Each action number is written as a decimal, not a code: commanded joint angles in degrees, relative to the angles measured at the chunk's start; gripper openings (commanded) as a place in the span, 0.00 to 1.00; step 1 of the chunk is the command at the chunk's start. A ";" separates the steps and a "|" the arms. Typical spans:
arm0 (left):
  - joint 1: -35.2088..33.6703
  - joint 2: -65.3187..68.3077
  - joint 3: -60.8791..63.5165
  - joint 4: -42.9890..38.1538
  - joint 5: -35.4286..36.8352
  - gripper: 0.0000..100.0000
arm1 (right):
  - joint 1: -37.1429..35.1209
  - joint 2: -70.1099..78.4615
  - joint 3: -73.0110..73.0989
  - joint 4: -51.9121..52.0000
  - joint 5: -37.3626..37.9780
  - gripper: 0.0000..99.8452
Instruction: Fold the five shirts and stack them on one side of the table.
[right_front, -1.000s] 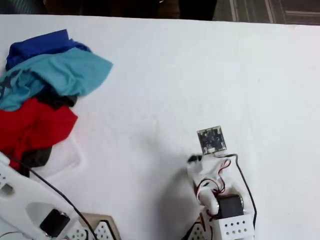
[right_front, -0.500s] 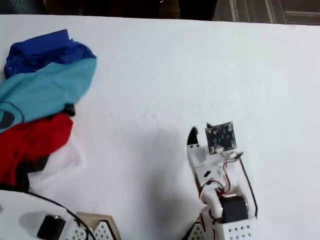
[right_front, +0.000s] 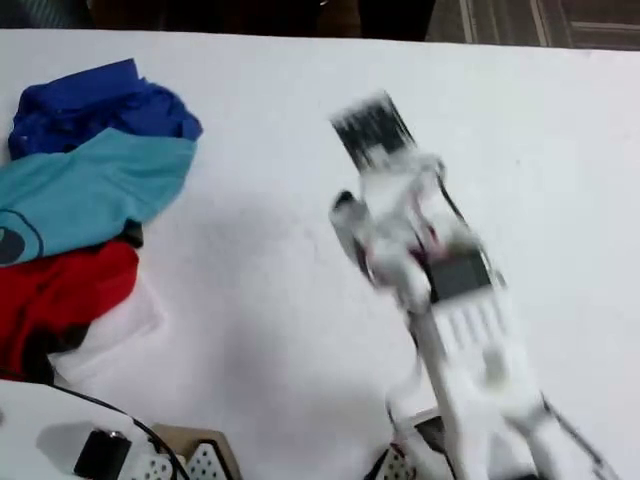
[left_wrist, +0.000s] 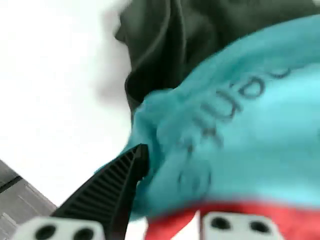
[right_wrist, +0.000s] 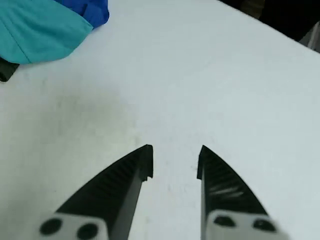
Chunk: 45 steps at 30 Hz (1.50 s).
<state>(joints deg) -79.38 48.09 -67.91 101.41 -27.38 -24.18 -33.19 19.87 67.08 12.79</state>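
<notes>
A heap of shirts lies at the table's left side: blue (right_front: 95, 105) at the back, teal (right_front: 90, 190) over it, then red (right_front: 60, 290) and white (right_front: 115, 325), with a bit of black (right_front: 135, 232) between. In the left wrist view my left gripper (left_wrist: 170, 170) is closed into the printed teal shirt (left_wrist: 240, 130). One black finger (left_wrist: 115, 185) shows there, and cloth covers the other. My right gripper (right_wrist: 175, 162) is open over bare table (right_wrist: 225, 75), near the middle (right_front: 345, 210), well right of the heap.
The left arm's base (right_front: 50, 440) sits at the front left corner, and the right arm (right_front: 450, 320) stretches up from the front edge. The table's right half (right_front: 540, 150) is bare white. A dark floor runs beyond the far edge.
The right arm has swung up and away from the front edge toward the table's middle. The teal shirt was dragged left across the heap, and the left arm drew back out of the corner.
</notes>
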 joint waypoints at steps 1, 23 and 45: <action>4.66 -3.43 -6.46 0.88 2.02 0.22 | -1.27 20.44 -24.26 7.16 0.09 0.16; 43.43 -2.73 -3.74 0.97 13.98 0.22 | -5.85 79.52 -101.89 29.14 -6.15 0.29; 18.20 -3.52 30.37 -9.14 -7.21 0.03 | -7.78 81.80 -101.98 22.37 -6.42 0.29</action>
<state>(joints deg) -51.69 45.89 -37.14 91.30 -31.52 -30.86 48.31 -80.53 94.15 7.08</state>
